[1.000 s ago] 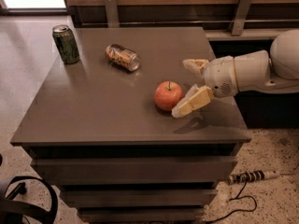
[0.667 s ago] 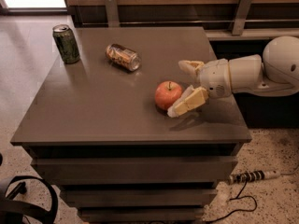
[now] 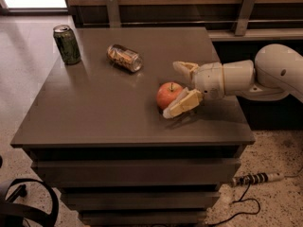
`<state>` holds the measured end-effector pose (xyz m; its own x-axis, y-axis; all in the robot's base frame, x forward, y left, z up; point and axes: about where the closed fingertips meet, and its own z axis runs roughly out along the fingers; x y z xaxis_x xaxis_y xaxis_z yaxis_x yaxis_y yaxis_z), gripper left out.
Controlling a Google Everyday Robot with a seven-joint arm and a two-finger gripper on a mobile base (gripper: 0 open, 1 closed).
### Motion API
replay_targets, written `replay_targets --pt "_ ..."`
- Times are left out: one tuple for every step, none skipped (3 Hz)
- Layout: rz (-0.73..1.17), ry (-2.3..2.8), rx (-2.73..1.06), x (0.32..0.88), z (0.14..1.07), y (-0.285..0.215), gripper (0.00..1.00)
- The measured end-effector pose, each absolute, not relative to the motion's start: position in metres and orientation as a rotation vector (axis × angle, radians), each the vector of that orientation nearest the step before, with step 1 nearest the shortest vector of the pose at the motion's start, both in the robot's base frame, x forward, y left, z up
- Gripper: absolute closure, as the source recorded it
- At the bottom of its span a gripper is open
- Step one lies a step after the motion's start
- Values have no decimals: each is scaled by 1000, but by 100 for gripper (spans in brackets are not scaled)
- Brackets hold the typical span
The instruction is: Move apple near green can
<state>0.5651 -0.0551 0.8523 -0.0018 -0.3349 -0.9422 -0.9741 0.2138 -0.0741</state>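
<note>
The red-orange apple [image 3: 169,94] sits on the grey cabinet top [image 3: 99,108], right of centre. My gripper [image 3: 177,89] reaches in from the right with its fingers open around the apple: one finger [image 3: 183,68] stands behind it, the other [image 3: 182,104] lies in front of it, touching or nearly touching it. The green can [image 3: 66,44] stands upright at the far left corner, well away from the apple.
An orange-and-silver can [image 3: 124,57] lies on its side between the green can and the apple. A wooden wall and metal rail run behind the cabinet. A power strip [image 3: 255,178] and cable lie on the floor at right, a black chair base [image 3: 19,205] at lower left.
My gripper and arm have moved a little left, so the fingers now flank the apple more closely. The apple and both cans have not moved.
</note>
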Motion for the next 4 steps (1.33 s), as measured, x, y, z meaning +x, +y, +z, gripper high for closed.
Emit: replay_targets --pt "813 1543 -1254 565 835 -68 18" --pt "816 1541 -1258 565 835 -65 41" --pt "819 1539 -1261 565 835 -63 64" --pt "823 1537 -1264 564 835 -61 88"
